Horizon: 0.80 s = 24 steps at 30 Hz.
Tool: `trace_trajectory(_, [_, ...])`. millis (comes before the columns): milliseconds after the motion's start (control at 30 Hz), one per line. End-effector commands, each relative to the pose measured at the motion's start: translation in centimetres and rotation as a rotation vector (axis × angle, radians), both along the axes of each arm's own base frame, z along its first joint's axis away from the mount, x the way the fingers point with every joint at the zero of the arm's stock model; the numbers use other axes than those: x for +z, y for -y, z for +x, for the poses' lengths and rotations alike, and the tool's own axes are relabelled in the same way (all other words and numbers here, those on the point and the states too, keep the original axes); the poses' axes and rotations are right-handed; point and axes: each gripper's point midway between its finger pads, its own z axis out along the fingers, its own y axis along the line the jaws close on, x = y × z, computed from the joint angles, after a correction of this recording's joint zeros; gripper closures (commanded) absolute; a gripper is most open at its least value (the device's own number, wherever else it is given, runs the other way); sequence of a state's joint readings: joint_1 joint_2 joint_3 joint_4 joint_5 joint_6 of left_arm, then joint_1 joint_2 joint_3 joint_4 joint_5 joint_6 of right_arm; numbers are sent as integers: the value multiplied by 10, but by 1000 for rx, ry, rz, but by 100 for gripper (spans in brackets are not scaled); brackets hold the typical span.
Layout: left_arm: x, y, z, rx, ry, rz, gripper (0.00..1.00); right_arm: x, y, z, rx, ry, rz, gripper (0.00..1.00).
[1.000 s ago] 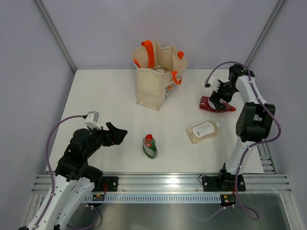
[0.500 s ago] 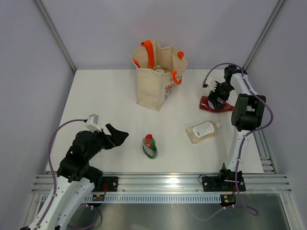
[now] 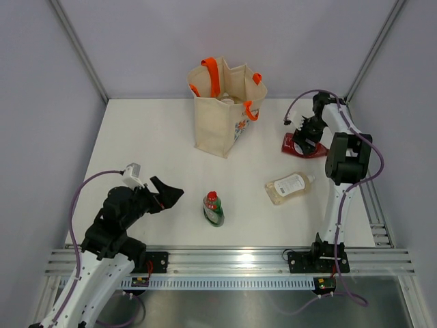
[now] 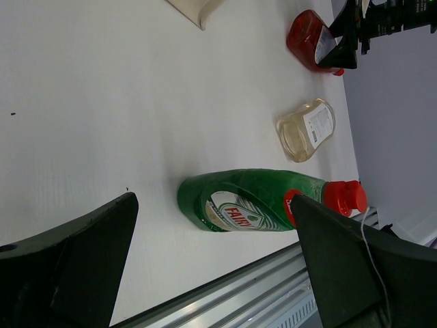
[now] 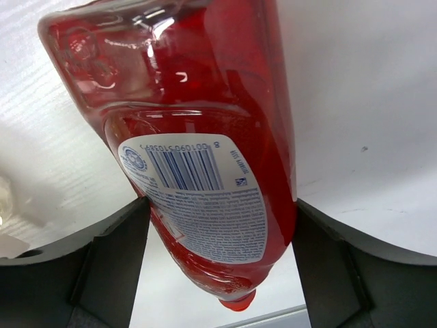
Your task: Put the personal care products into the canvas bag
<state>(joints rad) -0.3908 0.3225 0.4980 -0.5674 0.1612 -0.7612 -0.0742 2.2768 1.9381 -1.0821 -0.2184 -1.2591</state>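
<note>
The canvas bag [image 3: 220, 126] stands upright at the back, mouth open, with something pale showing inside. A red bottle [image 3: 294, 145] lies at the right. My right gripper [image 3: 305, 132] is open, low over it, with a finger on each side of its body [image 5: 205, 137]. Whether the pads touch it is unclear. A green bottle with a red cap [image 3: 214, 210] stands near the front. My left gripper [image 3: 168, 193] is open and empty to its left, with the bottle [image 4: 256, 201] ahead of the fingers. A clear bottle [image 3: 289, 186] lies at the right front.
The bag's bottom corner [image 4: 194, 8] shows at the top of the left wrist view, along with the clear bottle [image 4: 307, 128] and the red bottle [image 4: 308, 42]. The metal rail [image 3: 225, 260] runs along the near edge. Grey walls enclose the table.
My right gripper has moved left and down until its fingers straddle the red bottle. My left arm shifted slightly towards the near edge, then held still.
</note>
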Motion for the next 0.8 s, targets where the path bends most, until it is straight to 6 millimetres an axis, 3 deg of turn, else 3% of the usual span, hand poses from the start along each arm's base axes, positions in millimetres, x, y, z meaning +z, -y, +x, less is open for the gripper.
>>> trace_trajectory(0, [20, 6, 1, -22, 54, -49, 1, -12, -12, -14, -15, -38, -3, 21])
trace_trajectory(200, [22, 9, -2, -38, 51, -73, 1, -15, -30, -32, -83, -20, 4, 38])
trace_trajectory(267, [23, 10, -4, -40, 50, -82, 1, -14, -33, -26, -121, 32, 15, 43])
trace_trajectory(600, [29, 12, -7, -61, 73, -93, 1, 16, -33, -40, -365, 243, 78, 73])
trace_trajectory(700, [32, 13, -7, -68, 78, -96, 1, 20, -48, -50, -370, 282, 73, 79])
trace_trajectory(767, [31, 14, -7, -70, 74, -102, 1, 25, -50, -46, -400, 347, 60, 84])
